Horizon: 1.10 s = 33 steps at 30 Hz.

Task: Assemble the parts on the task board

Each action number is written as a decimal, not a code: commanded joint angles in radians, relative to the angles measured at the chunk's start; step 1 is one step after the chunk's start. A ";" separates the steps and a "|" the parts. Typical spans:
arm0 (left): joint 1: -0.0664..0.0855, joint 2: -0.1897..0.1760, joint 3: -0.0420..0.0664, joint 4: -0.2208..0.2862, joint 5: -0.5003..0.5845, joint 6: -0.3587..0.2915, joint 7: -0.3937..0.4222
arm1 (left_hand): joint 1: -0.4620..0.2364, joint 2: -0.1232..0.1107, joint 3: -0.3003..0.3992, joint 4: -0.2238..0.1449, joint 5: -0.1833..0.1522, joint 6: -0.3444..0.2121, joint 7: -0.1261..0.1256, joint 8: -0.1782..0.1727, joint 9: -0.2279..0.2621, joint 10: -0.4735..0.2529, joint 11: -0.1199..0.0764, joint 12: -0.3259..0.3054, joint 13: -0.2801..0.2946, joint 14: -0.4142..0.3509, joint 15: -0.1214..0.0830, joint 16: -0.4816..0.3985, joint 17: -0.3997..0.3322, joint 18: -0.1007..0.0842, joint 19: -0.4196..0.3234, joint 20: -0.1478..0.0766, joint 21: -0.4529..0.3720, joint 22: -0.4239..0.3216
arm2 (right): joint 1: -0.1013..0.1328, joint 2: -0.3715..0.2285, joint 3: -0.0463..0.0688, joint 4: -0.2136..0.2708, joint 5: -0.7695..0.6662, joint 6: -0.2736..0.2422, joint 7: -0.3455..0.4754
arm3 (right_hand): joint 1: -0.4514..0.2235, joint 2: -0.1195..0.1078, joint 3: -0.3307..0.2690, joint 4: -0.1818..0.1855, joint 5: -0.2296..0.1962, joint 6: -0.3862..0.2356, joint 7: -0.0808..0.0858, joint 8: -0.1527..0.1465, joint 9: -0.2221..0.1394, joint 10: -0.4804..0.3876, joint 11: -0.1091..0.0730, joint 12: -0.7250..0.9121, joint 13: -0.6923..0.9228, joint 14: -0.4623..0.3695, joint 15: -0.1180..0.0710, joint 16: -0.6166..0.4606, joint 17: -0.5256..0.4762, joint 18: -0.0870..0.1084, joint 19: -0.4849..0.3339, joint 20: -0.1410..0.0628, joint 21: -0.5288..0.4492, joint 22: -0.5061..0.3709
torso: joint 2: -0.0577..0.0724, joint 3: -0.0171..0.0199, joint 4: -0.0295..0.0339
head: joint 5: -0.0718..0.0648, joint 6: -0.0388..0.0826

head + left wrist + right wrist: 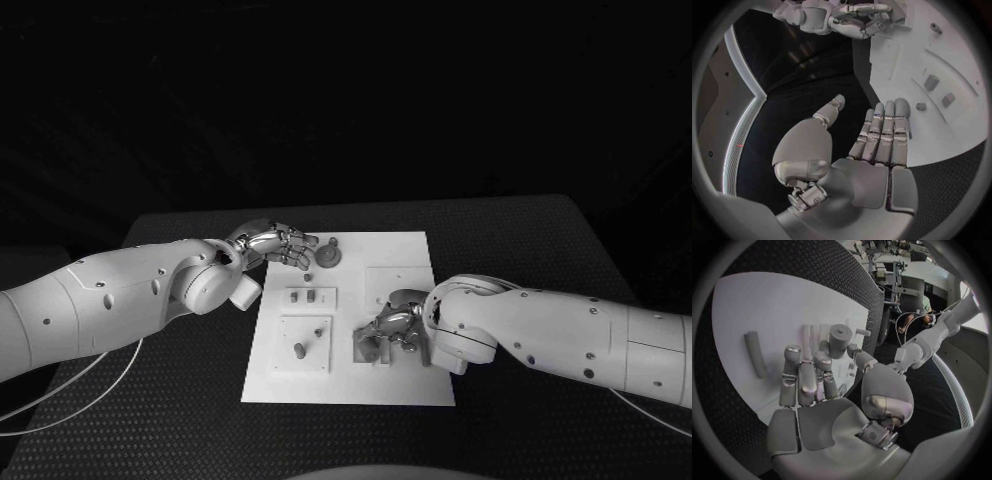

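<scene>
Early going by the look of it: the task board (411,385) sits mid-table with several parts still lying loose. A round part (330,255) rests near the board's far edge, two small parts (302,296) toward its left edge, and a rod-shaped part (755,353) lies flat just beyond the right hand (389,333). That hand hovers low over the board's right side, thumb and fingers gripping a grey cylinder. The left hand (274,244) hangs at the far-left corner, fingers loose, empty, just beside the round part.

White screw-dotted arms (101,300), silver fingers (886,130)
</scene>
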 commanded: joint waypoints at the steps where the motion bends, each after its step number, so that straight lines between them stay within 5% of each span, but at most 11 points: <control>1: 0.001 0.001 0.001 0.001 -0.004 0.015 0.005 | -0.007 -0.006 0.000 0.000 0.001 0.004 0.030 -0.005 -0.002 -0.005 -0.001 -0.003 -0.002 0.001 0.002 -0.005 0.001 0.007 0.000 -0.003 -0.003 -0.001 | -0.007 0.003 -0.005 0.000 -0.021 0.018 -0.003 | -0.022 -0.014 0.003 0.016 0.000 -0.005 0.003 -0.003 -0.001 -0.007 0.000 -0.006 -0.002 -0.009 -0.002 0.000 -0.003 0.014 -0.005 0.000 0.000 0.017 | 0.000 0.0001 -0.0002 | -0.001 0.000; 8: 0.001 0.002 0.001 0.001 -0.004 0.015 0.004 | -0.007 -0.006 0.001 0.000 0.001 0.004 0.031 -0.005 -0.002 -0.005 -0.001 -0.004 -0.002 0.001 0.002 -0.005 0.002 0.007 0.000 -0.003 -0.003 -0.002 | -0.009 0.003 -0.005 0.004 -0.035 0.032 0.001 | -0.040 -0.063 0.028 0.060 0.000 -0.008 0.004 -0.006 0.001 -0.013 0.000 -0.003 -0.006 -0.018 -0.002 0.000 -0.012 0.014 -0.006 -0.003 0.001 0.017 | 0.000 0.0004 -0.0006 | -0.002 0.000; 15: 0.001 0.002 0.001 0.001 -0.004 0.015 0.003 | -0.007 -0.006 0.001 0.000 0.001 0.004 0.032 -0.006 -0.002 -0.005 -0.001 -0.004 -0.002 0.001 0.002 -0.005 0.002 0.007 -0.001 -0.003 -0.003 -0.002 | -0.010 0.004 -0.005 0.007 -0.055 0.028 0.004 | -0.037 -0.068 0.036 0.071 -0.001 -0.008 0.004 -0.006 0.003 -0.015 0.000 -0.002 -0.007 -0.019 -0.002 0.001 -0.012 0.014 -0.006 -0.004 0.003 0.017 | 0.000 0.0007 -0.0002 | -0.004 0.001; 26: 0.001 0.002 0.001 0.001 -0.004 0.016 0.001 | -0.007 -0.006 0.002 0.000 0.001 0.004 0.032 -0.006 -0.003 -0.005 0.000 -0.005 -0.002 0.000 0.002 -0.006 0.002 0.007 -0.001 -0.003 -0.003 -0.003 | -0.011 -0.004 -0.004 0.014 -0.117 0.011 0.019 | -0.020 -0.050 0.029 0.050 -0.003 -0.006 0.003 -0.004 0.007 -0.015 0.000 0.002 -0.008 -0.016 -0.002 0.003 -0.009 0.014 -0.008 -0.004 0.007 0.019 | 0.000 0.0006 -0.0007 | -0.004 0.001; 33: 0.001 -0.001 0.001 0.001 -0.004 0.015 0.001 | -0.006 -0.006 0.002 0.000 0.001 0.004 0.032 -0.006 -0.003 -0.005 0.000 -0.005 -0.002 0.000 0.002 -0.006 0.003 0.006 -0.001 -0.003 -0.003 -0.003 | -0.011 -0.048 -0.004 0.061 -0.161 0.006 0.105 | 0.033 -0.075 0.028 -0.010 -0.002 0.003 -0.001 0.002 0.013 -0.011 -0.004 0.007 -0.011 -0.010 -0.005 0.003 -0.009 0.014 -0.002 -0.007 0.010 0.016 | 0.000 0.0008 0.0002 | -0.001 0.003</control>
